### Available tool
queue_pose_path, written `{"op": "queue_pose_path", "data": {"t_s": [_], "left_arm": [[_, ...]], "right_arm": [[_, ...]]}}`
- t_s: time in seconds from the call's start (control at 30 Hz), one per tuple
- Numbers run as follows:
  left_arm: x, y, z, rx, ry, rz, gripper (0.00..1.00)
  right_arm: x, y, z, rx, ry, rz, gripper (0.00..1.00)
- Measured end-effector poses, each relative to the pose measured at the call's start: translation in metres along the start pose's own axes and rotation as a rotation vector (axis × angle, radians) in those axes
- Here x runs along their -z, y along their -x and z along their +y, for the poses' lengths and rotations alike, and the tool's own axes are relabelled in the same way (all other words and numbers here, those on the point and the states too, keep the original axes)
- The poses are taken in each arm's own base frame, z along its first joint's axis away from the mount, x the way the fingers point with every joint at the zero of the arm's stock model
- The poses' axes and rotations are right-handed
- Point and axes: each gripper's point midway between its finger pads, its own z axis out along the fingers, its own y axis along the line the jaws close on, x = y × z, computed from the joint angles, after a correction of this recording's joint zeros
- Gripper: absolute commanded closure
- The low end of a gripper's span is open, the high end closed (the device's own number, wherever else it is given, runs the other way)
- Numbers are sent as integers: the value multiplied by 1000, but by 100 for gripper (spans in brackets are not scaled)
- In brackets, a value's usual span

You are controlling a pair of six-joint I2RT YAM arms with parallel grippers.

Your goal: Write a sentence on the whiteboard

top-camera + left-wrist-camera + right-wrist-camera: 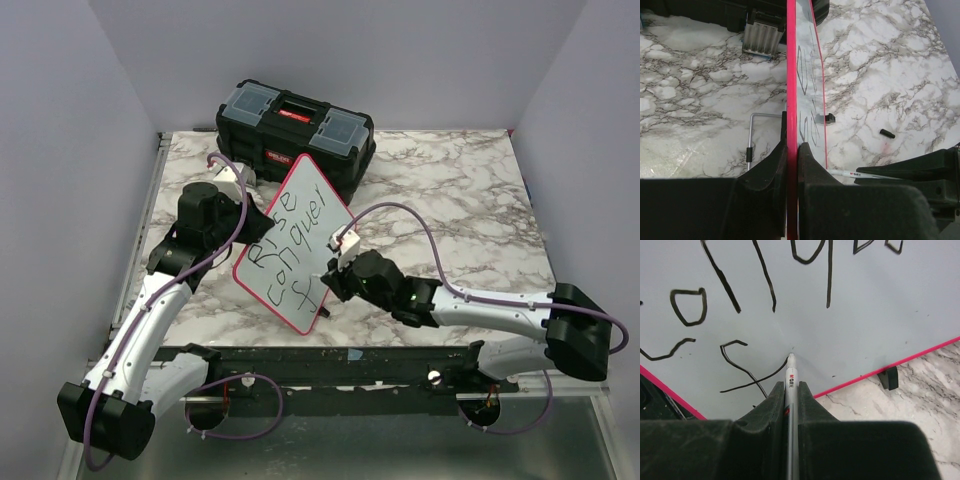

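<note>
Whiteboard (306, 186): black hand-drawn sentence (297, 250), top view; line one "Rise"; line two "conquer"; line three a lone "f", nothing legible after it; right wrist view gives letter fragments only. Marker pen (791, 386): small print along barrel, starts "M", rest too small to read. Toolbox (330, 150): red front badge and red lid label, lettering illegible.

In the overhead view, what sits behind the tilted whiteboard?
A black toolbox stands behind the whiteboard; the board's top corner covers part of its front. The left gripper clamps the board's edge. The table directly beneath the board is hidden.
</note>
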Motion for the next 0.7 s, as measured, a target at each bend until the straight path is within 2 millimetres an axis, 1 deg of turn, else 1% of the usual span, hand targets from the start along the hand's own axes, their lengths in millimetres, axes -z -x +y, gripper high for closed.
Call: {"op": "queue_pose_path", "data": {"t_s": [0.17,0.27,0.37,0.43,0.5,0.6,0.7], "left_arm": [[0,0,0,1,0,0,100],[0,0,0,1,0,0,100],[0,0,0,1,0,0,100],[0,0,0,1,0,0,100],[0,0,0,1,0,-1,100],[0,0,0,1,0,0,100],[0,0,0,1,0,0,100]], "right_arm": [[10,24,-6,-20,-16,-66,99],[12,30,-11,-29,-26,-81,99],[11,31,-19,-39,-41,-82,99],[10,31,-21,-44,-35,-83,99],[9,27,-22,-48,-24,-76,99],[9,17,-20,-49,5,-54,99],[8,12,-15,-50,38,-42,99]]}}
